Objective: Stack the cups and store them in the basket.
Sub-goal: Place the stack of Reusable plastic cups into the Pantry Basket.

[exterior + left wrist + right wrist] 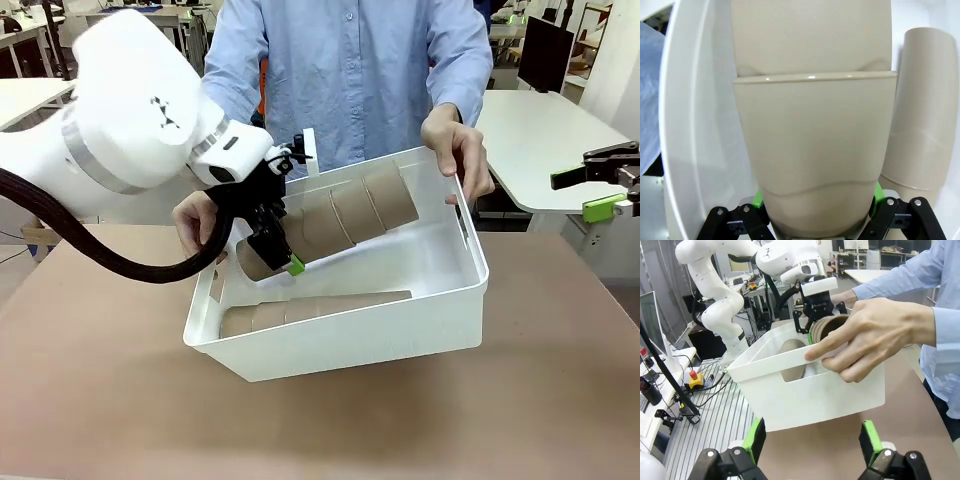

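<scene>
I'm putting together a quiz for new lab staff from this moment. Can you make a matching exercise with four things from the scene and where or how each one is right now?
Things:
1. basket
2. stack of cups
3. second stack of cups
4. right gripper

States:
A. lying on the basket floor
B. open, holding nothing, off to the side of the table
C. tilted, held up by the person's hands
D. clamped at its narrow end by the left gripper, slanting into the basket

Pairs: 1-C, 2-D, 3-A, 4-B
</scene>
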